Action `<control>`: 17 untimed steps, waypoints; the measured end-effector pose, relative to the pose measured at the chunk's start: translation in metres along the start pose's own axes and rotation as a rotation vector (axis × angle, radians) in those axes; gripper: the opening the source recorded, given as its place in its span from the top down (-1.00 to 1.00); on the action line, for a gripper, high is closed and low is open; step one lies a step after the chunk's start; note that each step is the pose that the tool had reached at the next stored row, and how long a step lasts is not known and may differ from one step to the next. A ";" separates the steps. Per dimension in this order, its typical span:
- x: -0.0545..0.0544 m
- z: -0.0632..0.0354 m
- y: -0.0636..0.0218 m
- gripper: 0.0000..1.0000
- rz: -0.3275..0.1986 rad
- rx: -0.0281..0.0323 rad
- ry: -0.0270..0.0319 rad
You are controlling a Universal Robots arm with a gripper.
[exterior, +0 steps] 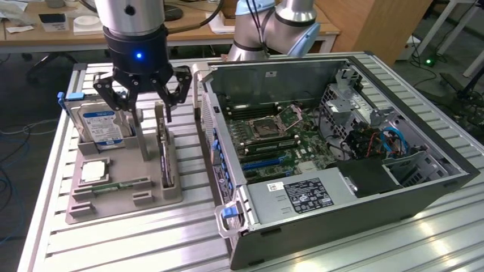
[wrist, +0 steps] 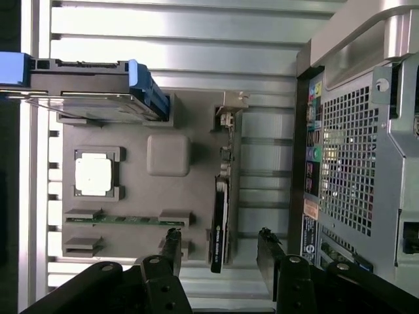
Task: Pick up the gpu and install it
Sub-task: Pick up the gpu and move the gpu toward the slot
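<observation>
Gpu (exterior: 164, 148) stands on edge in its tray (exterior: 106, 207) slot, on the exterior view's right side of the tray, beside the case (exterior: 264, 76). It is neither lifted nor installed yet. The gripper (exterior: 149, 101) hangs above it, spread wide and empty. The wrist view shows the fingers (wrist: 171, 245) flanking the card without touching it. The exterior view shows the open case's motherboard (exterior: 280, 141).

We find the grey plastic tray (exterior: 147, 164) on the slatted aluminium table (exterior: 113, 243), left of the open dark metal computer case (exterior: 264, 79) in the exterior view. In it — the thin dark gpu card (exterior: 165, 153) nearest the case, the boxy silver hard drive (exterior: 102, 124) farther left, the square silver processor (exterior: 94, 170) before that drive.
</observation>
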State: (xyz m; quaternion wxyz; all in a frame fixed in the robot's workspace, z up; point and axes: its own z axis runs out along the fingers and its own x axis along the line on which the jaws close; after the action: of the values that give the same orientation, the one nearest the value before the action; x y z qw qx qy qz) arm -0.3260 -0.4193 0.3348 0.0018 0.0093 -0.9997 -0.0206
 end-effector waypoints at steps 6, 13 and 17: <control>0.002 0.0053 -0.0003 -0.18 -0.012 0.0001 0.0005; 0.004 0.0103 -0.0005 -0.18 -0.023 0.0002 0.0010; 0.005 0.0131 -0.0007 -0.18 -0.030 0.0001 0.0012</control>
State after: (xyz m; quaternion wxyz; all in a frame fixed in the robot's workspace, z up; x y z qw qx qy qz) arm -0.3307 -0.4195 0.3217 0.0022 0.0241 -0.9995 -0.0206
